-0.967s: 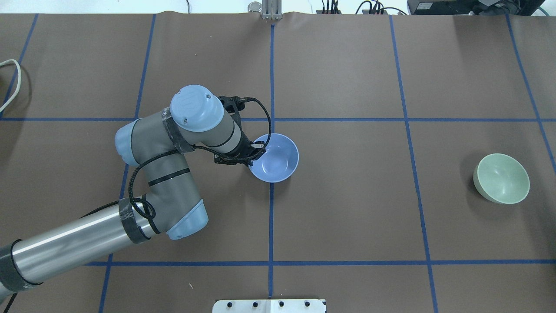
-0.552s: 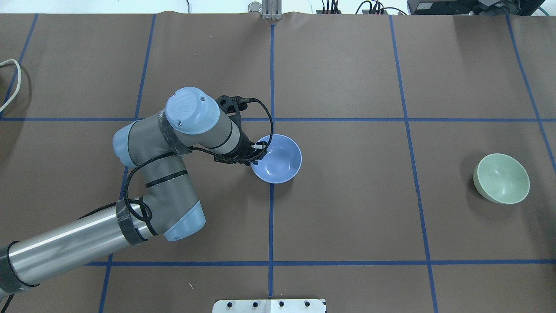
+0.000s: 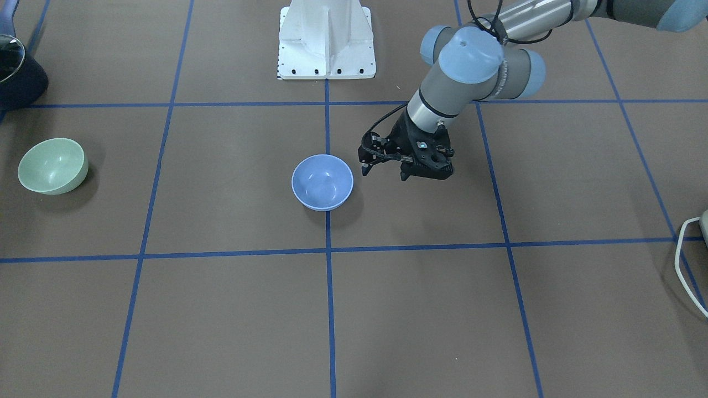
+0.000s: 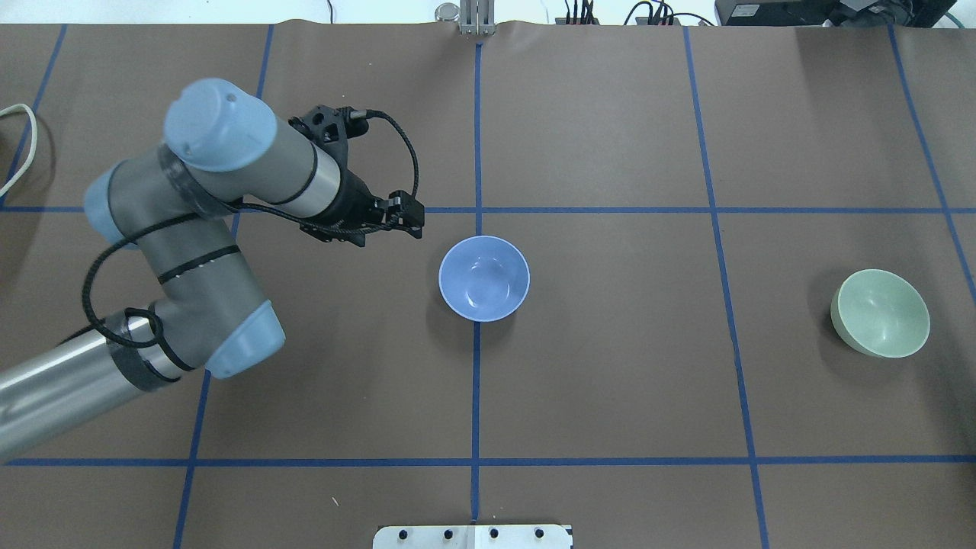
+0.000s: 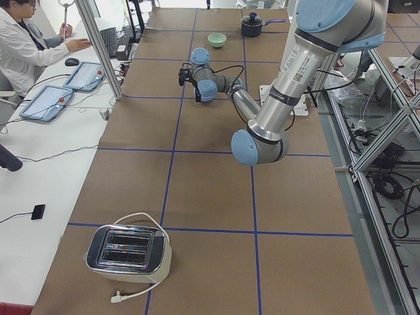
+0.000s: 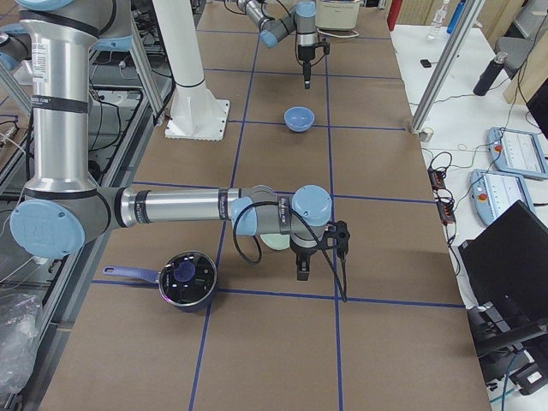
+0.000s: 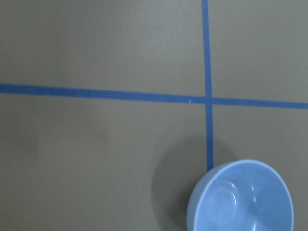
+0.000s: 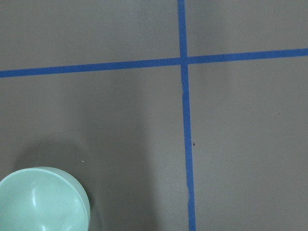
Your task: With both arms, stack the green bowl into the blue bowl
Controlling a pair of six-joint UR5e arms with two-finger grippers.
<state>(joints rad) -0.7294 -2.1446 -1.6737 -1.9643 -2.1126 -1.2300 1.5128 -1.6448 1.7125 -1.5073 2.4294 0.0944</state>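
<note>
Overhead exterior view: the small round periwinkle-blue bowl (image 4: 484, 278) of glossy plastic stands upright at the centre of the frame. It sits on a vertical blue tape line (image 4: 476, 381) of the brown paper-covered table (image 4: 610, 381).

Green bowl: the small round pale mint-green bowl (image 4: 881, 313) of the same plastic is at the right edge of this frame, well apart from the blue bowl. It stands upright, with its opening facing up.

Left arm: the silver-grey jointed left arm (image 4: 221, 191) with light blue caps comes in from the lower left of the frame.

Left gripper: the black two-finger left gripper (image 4: 408, 217) hangs to the upper left of the blue bowl, near it and not touching. In the front-facing view the left gripper (image 3: 383, 172) is just right of the blue bowl (image 3: 322, 181). Its fingers are spread apart and nothing is between them.

Right gripper: the black right gripper (image 6: 321, 257) shows only in the side views, low in the middle of the exterior right frame. I cannot tell how far it is open, but it does not have hold of anything.

Left wrist view: the blue bowl (image 7: 240, 197) is in the lower right corner, beside a tape crossing.

Right wrist view: the green bowl (image 8: 43, 199) is in the lower left corner.

Other things: a white fixed pedestal (image 3: 326, 38), a silver toaster (image 5: 128, 252), a dark pot (image 6: 187, 278) with a blue handle, and a person (image 5: 26, 46) in a white coat at a side desk.
</note>
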